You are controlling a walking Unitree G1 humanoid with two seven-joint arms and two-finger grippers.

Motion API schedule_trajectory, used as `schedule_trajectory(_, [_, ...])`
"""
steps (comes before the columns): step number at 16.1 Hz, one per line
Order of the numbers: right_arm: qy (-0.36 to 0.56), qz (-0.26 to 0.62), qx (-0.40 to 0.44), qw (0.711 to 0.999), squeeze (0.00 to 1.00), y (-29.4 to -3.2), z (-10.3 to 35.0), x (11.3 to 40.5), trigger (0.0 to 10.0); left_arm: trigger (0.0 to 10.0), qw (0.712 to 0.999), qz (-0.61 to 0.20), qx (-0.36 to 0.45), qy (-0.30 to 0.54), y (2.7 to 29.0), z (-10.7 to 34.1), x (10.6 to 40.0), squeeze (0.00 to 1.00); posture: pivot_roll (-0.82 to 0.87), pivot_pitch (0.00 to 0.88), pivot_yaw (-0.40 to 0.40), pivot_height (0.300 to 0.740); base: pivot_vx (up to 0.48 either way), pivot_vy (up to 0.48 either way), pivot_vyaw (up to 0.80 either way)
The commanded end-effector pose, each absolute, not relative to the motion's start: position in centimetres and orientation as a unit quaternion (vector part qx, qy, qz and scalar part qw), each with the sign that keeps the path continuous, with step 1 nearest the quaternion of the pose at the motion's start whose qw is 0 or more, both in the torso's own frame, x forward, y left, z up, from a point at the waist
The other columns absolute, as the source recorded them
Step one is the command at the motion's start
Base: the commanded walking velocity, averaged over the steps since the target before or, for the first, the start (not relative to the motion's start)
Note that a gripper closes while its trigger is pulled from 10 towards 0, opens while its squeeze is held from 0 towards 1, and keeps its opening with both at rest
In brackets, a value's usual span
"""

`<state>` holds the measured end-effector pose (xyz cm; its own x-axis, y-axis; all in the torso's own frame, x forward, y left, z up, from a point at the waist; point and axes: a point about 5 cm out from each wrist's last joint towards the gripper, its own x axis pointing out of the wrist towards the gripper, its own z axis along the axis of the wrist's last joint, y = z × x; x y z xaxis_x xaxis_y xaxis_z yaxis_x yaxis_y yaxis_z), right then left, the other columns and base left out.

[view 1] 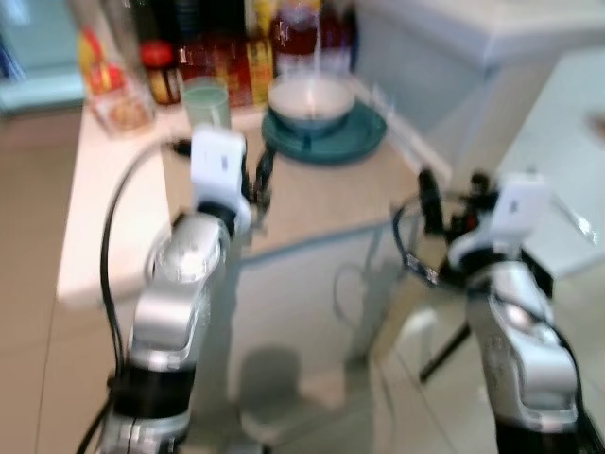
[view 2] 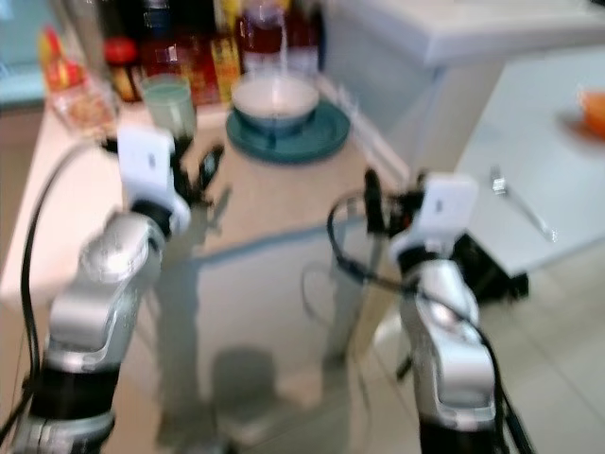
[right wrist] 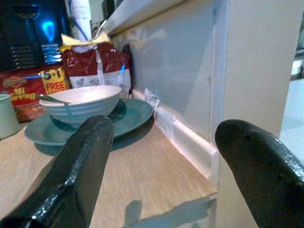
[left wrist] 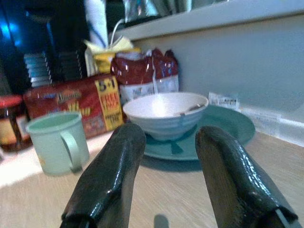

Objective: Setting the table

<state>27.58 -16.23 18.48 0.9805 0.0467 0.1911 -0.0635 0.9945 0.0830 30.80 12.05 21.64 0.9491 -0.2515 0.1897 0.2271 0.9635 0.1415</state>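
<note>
Facing a pale wooden worktop (view 1: 321, 203) against a grey wall, I see a teal plate (view 1: 354, 140) at its back edge, a white bowl (view 1: 310, 100) on it and a mint mug (view 1: 207, 102) beside. My left gripper (left wrist: 164, 178) and right gripper (right wrist: 166, 171) hover open, empty.

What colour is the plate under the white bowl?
Teal green; the plate under the bowl shows best in the left wrist view.

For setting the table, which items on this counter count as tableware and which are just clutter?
Part of the job: white bowl with a utensil in it, teal plate under the bowl, pale green mug.

Lying about: red snack packets, dark-red bag, red-lidded jar.
</note>
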Motion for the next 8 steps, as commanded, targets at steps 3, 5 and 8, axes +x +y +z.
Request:
schedule_trajectory(3, [-0.099,0.035,0.04,0.994,0.0,-16.08,18.82,27.73,10.0,10.0,0.986,-0.105,0.077,-0.105,12.35,21.43,30.62,0.0,0.05,0.031,-0.035,0.74,0.0,-0.48,0.0])
schedule_trajectory(5, [-0.101,0.034,0.038,0.994,0.0,-16.25,18.98,27.86,10.0,10.0,0.989,-0.095,0.046,-0.1,12.54,21.42,30.63,0.0,0.05,0.025,-0.04,0.74,0.0,0.0,0.0])
schedule_trajectory(8, [-0.103,0.044,0.01,0.994,0.0,-16.37,19.24,28.11,10.0,10.0,0.985,-0.107,0.076,-0.116,12.32,21.83,30.65,0.0,0.05,0.014,-0.048,0.74,0.0,0.0,0.0])
